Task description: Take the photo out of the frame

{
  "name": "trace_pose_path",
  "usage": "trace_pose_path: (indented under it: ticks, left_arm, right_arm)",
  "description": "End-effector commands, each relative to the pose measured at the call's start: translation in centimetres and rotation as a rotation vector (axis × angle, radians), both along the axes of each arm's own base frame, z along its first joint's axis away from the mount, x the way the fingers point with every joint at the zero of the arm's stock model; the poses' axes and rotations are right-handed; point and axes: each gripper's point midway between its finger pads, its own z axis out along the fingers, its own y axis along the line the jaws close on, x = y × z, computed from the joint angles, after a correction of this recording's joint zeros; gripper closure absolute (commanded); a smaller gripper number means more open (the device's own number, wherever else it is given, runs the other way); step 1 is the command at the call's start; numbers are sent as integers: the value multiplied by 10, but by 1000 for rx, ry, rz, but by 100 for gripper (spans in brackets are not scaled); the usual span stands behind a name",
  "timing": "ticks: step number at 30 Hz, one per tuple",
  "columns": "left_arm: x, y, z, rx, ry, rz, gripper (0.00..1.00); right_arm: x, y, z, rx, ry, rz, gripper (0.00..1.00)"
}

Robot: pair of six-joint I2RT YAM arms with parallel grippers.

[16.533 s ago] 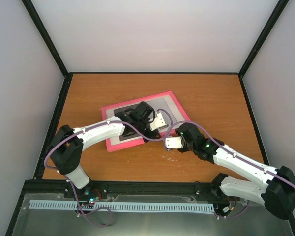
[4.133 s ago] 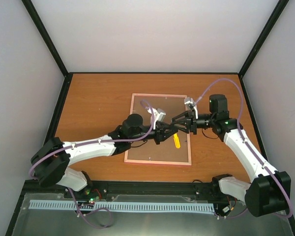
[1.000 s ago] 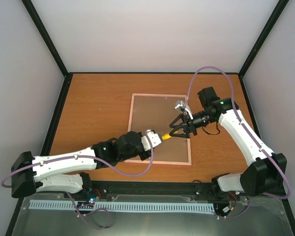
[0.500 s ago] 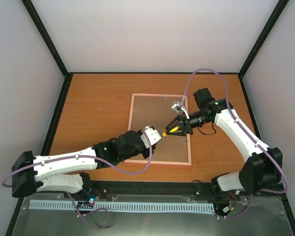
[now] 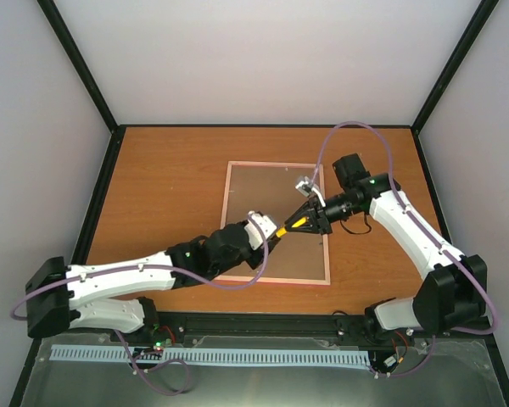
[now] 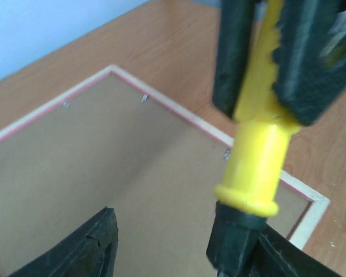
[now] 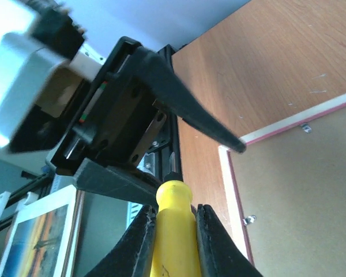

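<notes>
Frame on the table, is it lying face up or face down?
Face down: the frame shows its brown backing panel and small metal clips upward.

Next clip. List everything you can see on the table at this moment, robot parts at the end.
table: one, orange-brown wood, under everything.
frame: one, pink edge, lying back-up mid-table.
backing panel: one, brown, filling the frame's back.
metal tabs: at least three seen, silver, along the frame's inner edge.
screwdriver: one, yellow handle, in the air above the frame's right part.
photo: not visible.
left gripper: one, black fingers, open, at the screwdriver's tip end.
right gripper: one, black fingers, shut on the screwdriver's handle.
</notes>
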Motion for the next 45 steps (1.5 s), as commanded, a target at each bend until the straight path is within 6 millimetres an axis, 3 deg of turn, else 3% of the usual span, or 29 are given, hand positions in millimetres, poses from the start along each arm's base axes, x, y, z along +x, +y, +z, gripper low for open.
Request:
trace_pose_path:
  ticks: [1,5,8,11,14,19,24,28,34,40,45]
  left_arm:
    - [28,20,-14,-72,204,295,45]
    - [23,54,-53,-132,483,581,33]
    - [12,90,-95,-81,684,756,28]
    - [0,117,-122,-14,743,861,28]
    - [-10,132,-140,11,781,905,29]
    - [6,151,-153,-44,826,914,36]
    - [24,147,-153,-75,789,814,48]
    - [36,137,-150,-108,775,741,52]
    - [50,154,-170,-58,778,813,60]
    - [58,150,-187,-17,771,815,66]
    - [58,144,-192,-19,771,770,80]
  right_arm:
    - [19,-10,-2,-21,-105,-99,97]
    - [52,-30,-30,-107,-225,-295,97]
    - [57,-37,-35,-145,-312,-338,97]
    - [53,-40,-31,-151,-357,-345,97]
    - [42,-39,-28,-119,-358,-308,97]
    - [41,-37,-30,-116,-349,-295,97]
    - [40,-38,-30,-120,-360,-294,97]
    - [42,-39,-33,-128,-357,-297,97]
    - [44,-39,-38,-139,-349,-298,97]
    - [45,-39,-42,-152,-342,-300,97]
    - [47,-40,-47,-162,-332,-300,97]
